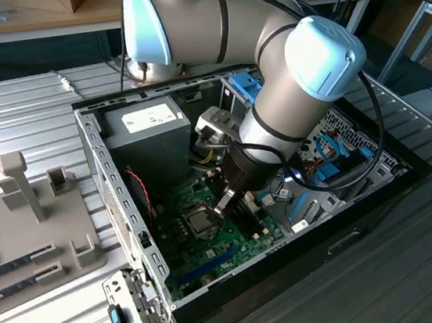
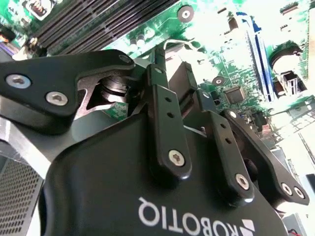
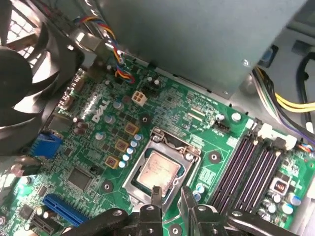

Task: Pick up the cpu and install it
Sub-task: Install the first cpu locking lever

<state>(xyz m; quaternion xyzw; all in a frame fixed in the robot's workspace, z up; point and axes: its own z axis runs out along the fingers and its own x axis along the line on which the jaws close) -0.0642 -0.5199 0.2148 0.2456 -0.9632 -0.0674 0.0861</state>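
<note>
Though lowered deep into the open computer case point(image 1: 103, 169), carries nothing: gripper point(image 3: 170, 194) poised just above the motherboard point(image 3: 93, 129), jaws a little apart with bare board showing between them in the first wrist view. Noted also in the exterior view, gripper point(image 1: 224, 203) hanging just beside the socket point(image 1: 202, 220), toward the exterior view's right of it. Found the cpu point(image 3: 158, 170) lying flat inside the socket's metal frame point(image 3: 193, 152), silvery top upward, apart from both fingertips point(image 3: 155, 192) and just beyond them. Seated squarely as far as can be judged; whether fully home cannot be told. Memory slots point(image 3: 244, 168) standing near the socket on one side, fan point(image 3: 27, 73) well apart on the other. Grey holder tray point(image 1: 43, 230) lying outside the case at the exterior view's left. Judged to be at the placing end of the task, chip down in its seat and let go, though a grasp being lined up cannot be ruled out. Any further move judged to call for a straight vertical path, no sideways drag across the chip, and clearance from the frame and nearby slots.
</note>
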